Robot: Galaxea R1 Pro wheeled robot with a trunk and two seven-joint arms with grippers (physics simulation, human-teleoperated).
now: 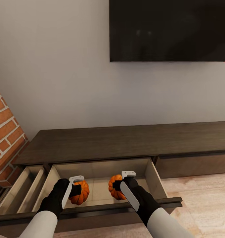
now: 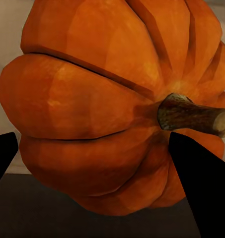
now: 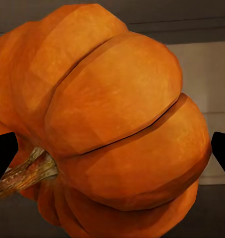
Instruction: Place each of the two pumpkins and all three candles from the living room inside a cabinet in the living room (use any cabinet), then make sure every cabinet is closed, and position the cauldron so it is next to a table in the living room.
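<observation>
Orange ribbed left pumpkin [image 1: 80, 192] sits clamped in the left gripper [image 1: 76, 190] at lower centre-left, over the cabinet [image 1: 125, 142] and its open drawer [image 1: 96, 178], stem sideways. The right gripper [image 1: 120, 185] clamps the right pumpkin [image 1: 114, 186] just beside it, stem also sideways.

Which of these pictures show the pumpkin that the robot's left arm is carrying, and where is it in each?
Head view: the left pumpkin sits low, left of centre, over the open drawer, held by the left pincer.
Left wrist view: it takes up most of the picture, stem pointing right.
Right wrist view: that one is the other pumpkin.
Shared landmark: the drawer's pale beige lining.
</observation>
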